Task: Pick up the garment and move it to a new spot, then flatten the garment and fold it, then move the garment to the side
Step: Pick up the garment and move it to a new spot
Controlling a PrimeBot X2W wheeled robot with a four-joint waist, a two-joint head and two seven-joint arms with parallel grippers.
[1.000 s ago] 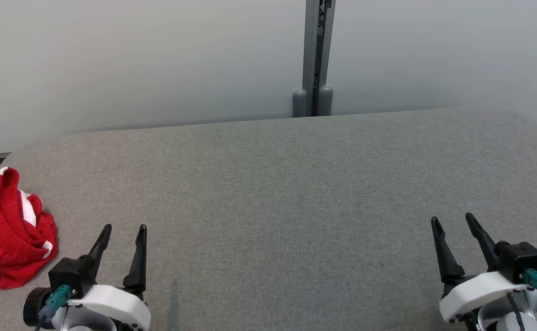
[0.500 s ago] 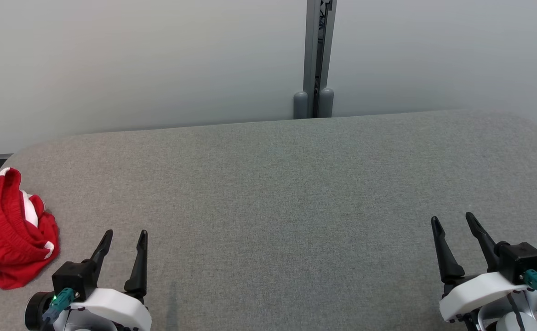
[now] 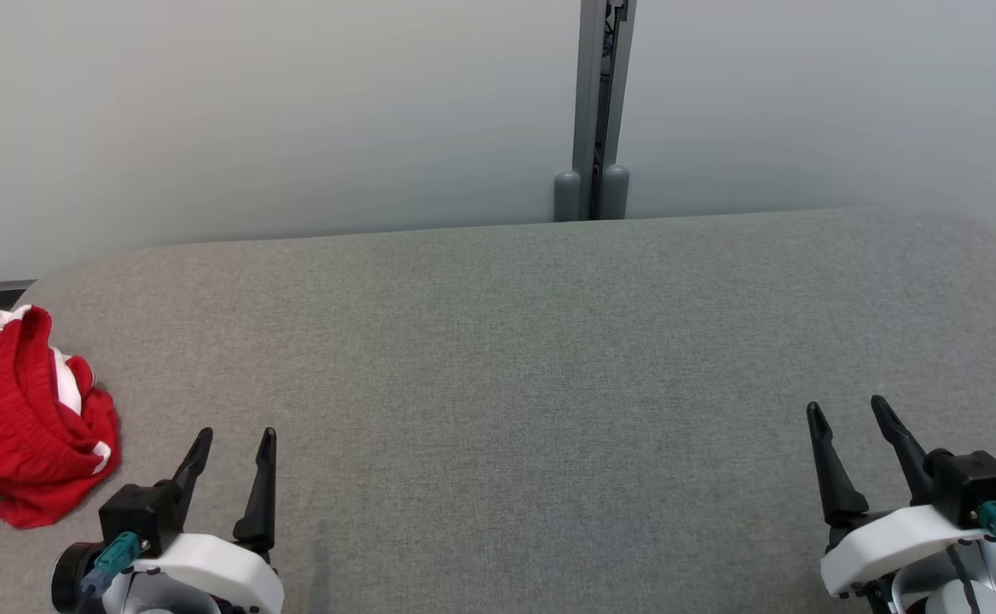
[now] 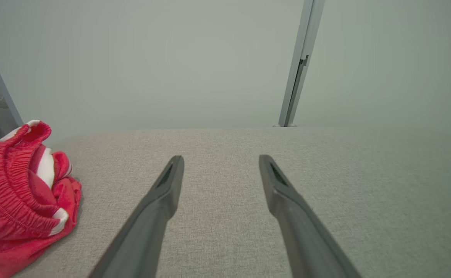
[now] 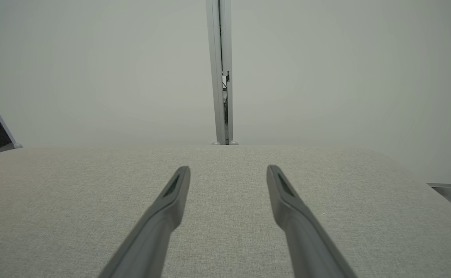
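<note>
Grey fabric table (image 3: 549,358) stands against pale wall panels (image 3: 293,111).

Soft, even, bright light, faint shadows, no glare; wrist views bow slightly at the edges.

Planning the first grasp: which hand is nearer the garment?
The left hand: the garment lies close on its left, not touching. The right hand is across the table, far from it.

From head: looks forward and down over the surface (image 3: 498,341) toward wall post (image 3: 602,85). From each wrist: sits low, close to surface, faces along own fingers (image 4: 160,208) at same post.
</note>
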